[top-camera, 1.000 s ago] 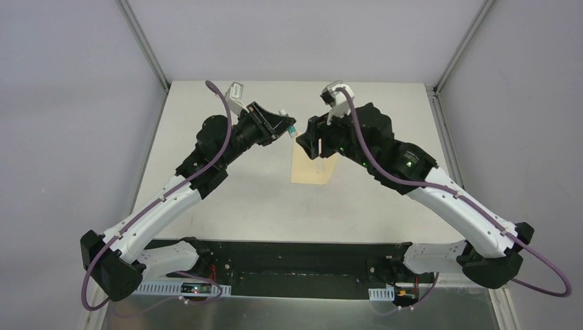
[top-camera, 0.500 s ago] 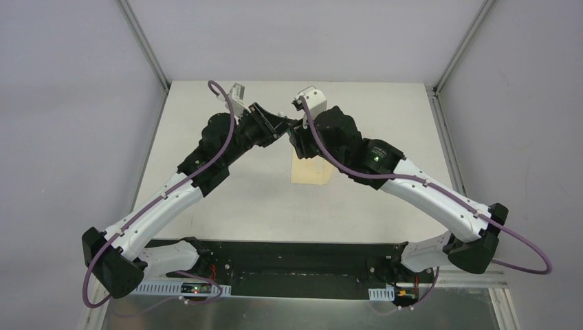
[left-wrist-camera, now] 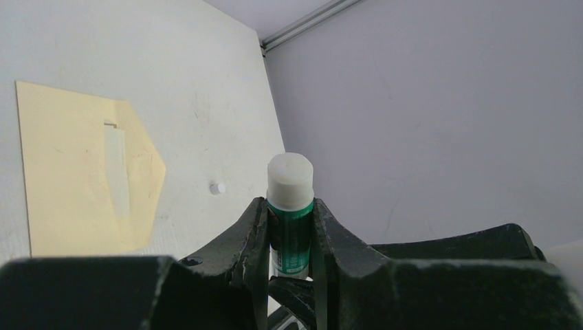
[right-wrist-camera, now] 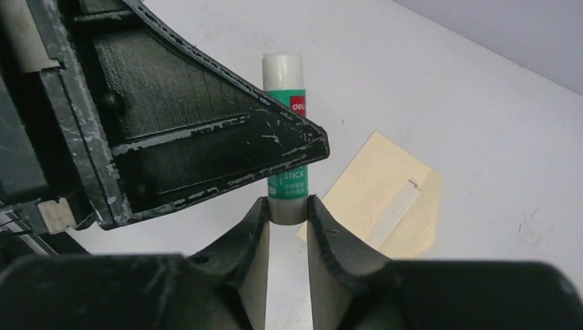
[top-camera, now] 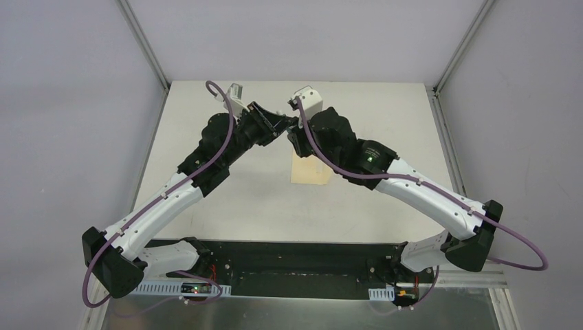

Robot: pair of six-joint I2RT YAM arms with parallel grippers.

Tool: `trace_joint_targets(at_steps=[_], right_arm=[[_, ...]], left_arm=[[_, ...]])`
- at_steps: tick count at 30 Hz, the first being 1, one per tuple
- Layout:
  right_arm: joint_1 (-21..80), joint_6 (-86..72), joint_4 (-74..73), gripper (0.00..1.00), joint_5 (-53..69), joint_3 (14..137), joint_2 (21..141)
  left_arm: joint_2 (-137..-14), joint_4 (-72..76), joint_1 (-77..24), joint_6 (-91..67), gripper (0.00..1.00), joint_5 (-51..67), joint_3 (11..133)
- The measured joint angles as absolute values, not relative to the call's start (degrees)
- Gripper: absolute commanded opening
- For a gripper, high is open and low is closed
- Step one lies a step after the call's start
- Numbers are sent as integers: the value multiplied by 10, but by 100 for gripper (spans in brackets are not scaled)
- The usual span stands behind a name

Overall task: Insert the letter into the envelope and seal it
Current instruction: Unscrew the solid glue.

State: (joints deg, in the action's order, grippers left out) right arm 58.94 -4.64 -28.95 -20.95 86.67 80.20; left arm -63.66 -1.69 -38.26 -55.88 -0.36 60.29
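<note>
Hanging in the air over the far half of the white desk [top-camera: 234, 206], a small white-and-green plastic glue stick [left-wrist-camera: 290, 175] is caught between both arms at once. The left pincer [left-wrist-camera: 290, 206] is narrowed onto its green middle, with the white end poking out past the fingertips. The right pincer [right-wrist-camera: 287, 203] is pinched narrowly on the opposite end and has only the last bit of it.

The flat yellow-tan paper envelope [left-wrist-camera: 69, 179] lies unheld near the middle of the desk, a little toward its right edge. Its pointed flap is open and a pale strip [left-wrist-camera: 117, 168] shows across the mouth. I cannot pick out the pale cream letter, and I cannot tell whether it is inside. A tiny white round piece [left-wrist-camera: 217, 188] sits on the desk just beyond the flap's tip.

The danger, to my eye, is in the two-handed hold. The right grip is shallow, so a pull or twist may slip off the end. It could also jerk the stick from the left fingers and drop it onto the envelope. With nothing pinning the envelope, rubbing glue on the flap could simply drag it across the desk.
</note>
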Motion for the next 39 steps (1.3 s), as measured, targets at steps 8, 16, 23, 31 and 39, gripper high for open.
trace_joint_targets(at_steps=[8, 16, 23, 31, 39], right_arm=[[558, -66, -255, 8, -133, 828, 773], [441, -154, -243, 6, 178, 816, 736], [363, -276, -173, 6, 396, 799, 733], [318, -396, -78, 27, 494, 784, 733], [341, -310, -178, 61, 384, 787, 703]], left_arm=[[-615, 77, -383, -568, 0, -9, 539], [-571, 257, -387, -559, 0, 35, 451], [-561, 406, -387, -544, 0, 90, 406], [-555, 451, -387, -542, 0, 115, 403], [-549, 276, -386, -529, 0, 91, 475]])
